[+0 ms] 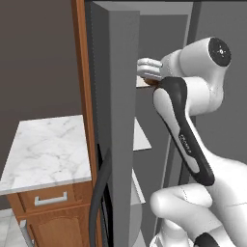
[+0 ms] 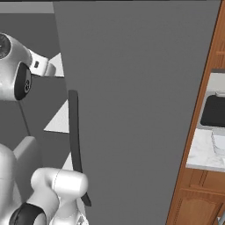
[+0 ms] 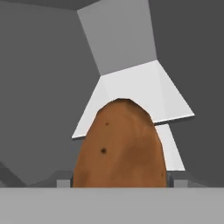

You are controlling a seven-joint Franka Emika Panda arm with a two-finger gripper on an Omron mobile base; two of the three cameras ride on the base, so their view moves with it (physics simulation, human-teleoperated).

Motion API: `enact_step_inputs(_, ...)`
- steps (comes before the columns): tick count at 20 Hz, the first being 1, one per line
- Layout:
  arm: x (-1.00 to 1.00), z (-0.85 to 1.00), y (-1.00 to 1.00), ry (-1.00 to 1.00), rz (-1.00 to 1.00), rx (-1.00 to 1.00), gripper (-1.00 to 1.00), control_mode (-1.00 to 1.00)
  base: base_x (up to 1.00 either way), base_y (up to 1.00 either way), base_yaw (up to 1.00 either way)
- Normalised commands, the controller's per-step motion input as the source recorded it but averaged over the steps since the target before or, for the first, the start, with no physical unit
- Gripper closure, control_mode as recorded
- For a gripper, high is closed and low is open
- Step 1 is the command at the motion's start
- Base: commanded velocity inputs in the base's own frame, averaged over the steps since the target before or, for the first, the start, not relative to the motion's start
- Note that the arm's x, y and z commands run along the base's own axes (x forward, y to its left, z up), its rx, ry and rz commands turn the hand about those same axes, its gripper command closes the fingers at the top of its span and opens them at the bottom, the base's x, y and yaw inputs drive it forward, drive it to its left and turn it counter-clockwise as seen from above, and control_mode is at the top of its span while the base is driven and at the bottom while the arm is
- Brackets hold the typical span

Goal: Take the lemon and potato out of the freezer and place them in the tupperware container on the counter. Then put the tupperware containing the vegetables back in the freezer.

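inside the freezer [image 1: 159,29], the white arm reached in past the open grey door [image 1: 116,120], and its gripper [image 1: 148,69] sat at an upper white shelf [image 1: 141,83], beside the door's edge. a sliver of brown showed just under the hand there. from the hand view, the potato [image 3: 119,146] stood right in front of the camera, brown with a few dark specks, rising between the two finger tips [image 3: 64,181] whose grey ends peeked out on either side of its base. the jaws stood wide and flanked the potato closely; whether they pressed on it or merely bracketed it could not be told. behind the potato lay white freezer shelves [image 3: 148,87] against the grey back wall. left of the freezer, beyond a brown wooden side panel [image 1: 83,87], the marble counter [image 1: 48,149] topped a cabinet with a silver bar handle [image 1: 50,198]. from the right base view, the door's long dark handle [image 2: 75,140] ran down its grey face, and to the right of the fridge another stretch of counter [image 2: 200,151] carried the corner of a pale tray [image 2: 218,141] below a dark appliance [image 2: 214,110].
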Motion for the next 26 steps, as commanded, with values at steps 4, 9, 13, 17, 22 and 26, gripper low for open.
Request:
enact_step_inputs(4, -1.00, 0.15, -0.12, 0.00, -0.03, 0.00, 1.00, -1.00, 0.00, 0.00, 0.00)
enact_step_inputs(9, -1.00, 0.02, -0.26, 0.00, -0.01, -0.05, 1.00, -1.00, 0.00, 0.00, 0.00)
enact_step_inputs(13, -0.88, 0.00, -0.41, 0.04, 0.00, -0.07, 1.00, -1.00, 0.00, 0.00, 0.00)
enact_step_inputs(17, -0.62, 0.00, -0.38, 0.10, 0.00, -0.08, 1.00, -1.00, 0.00, 0.00, 0.00)
enact_step_inputs(22, -0.34, -0.11, -0.31, 0.18, -0.01, -0.09, 1.00, -1.00, 0.00, 0.00, 0.00)
enact_step_inputs(26, -0.04, -0.26, -0.21, 0.22, 0.00, -0.08, 1.00, -1.00, 0.00, 0.00, 0.00)
